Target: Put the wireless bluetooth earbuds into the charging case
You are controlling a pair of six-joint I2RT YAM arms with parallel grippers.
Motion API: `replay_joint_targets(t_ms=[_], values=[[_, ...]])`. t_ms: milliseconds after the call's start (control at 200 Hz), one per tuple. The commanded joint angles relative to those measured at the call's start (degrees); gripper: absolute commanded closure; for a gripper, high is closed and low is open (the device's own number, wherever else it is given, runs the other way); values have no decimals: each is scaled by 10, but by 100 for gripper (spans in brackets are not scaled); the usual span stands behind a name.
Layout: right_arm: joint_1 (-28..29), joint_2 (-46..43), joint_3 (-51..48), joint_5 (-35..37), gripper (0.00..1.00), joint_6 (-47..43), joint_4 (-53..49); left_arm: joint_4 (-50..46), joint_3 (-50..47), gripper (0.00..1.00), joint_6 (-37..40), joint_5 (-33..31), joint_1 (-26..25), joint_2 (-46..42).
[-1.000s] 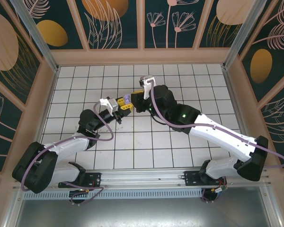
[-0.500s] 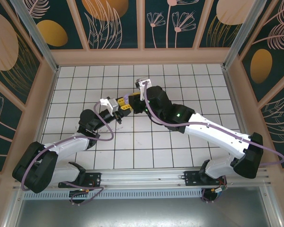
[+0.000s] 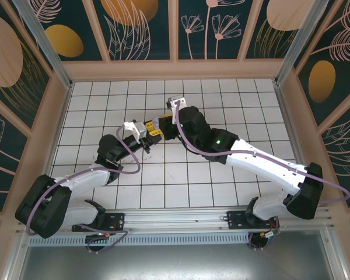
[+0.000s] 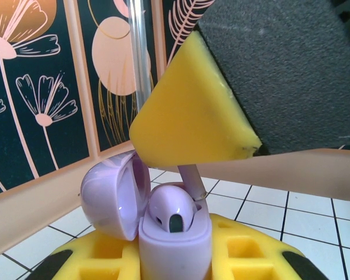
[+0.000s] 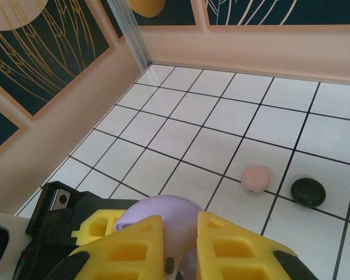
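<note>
Pinching a lilac earbud (image 4: 191,178) by its head, the right gripper (image 5: 179,248) held it at the open lilac case (image 4: 114,198) clamped in the left gripper (image 3: 152,129), insertion seemingly awaiting a straight push, then release.

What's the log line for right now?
left gripper shut on lilac case, lid open | right gripper shut on lilac earbud, bud partly in case | pink case, black case on tiles
</note>
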Motion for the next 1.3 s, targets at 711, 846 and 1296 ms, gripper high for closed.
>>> replay_joint_targets(t_ms=[711,846,1296], values=[[30,47,10,20,85,-20,-52,14,28,100,9,13,-6,-12],[32,56,16,31,85,-14,-58,12,29,100,11,15,-6,-11],[9,27,22,26,87,118,-64,10,26,100,12,16,-6,-19]])
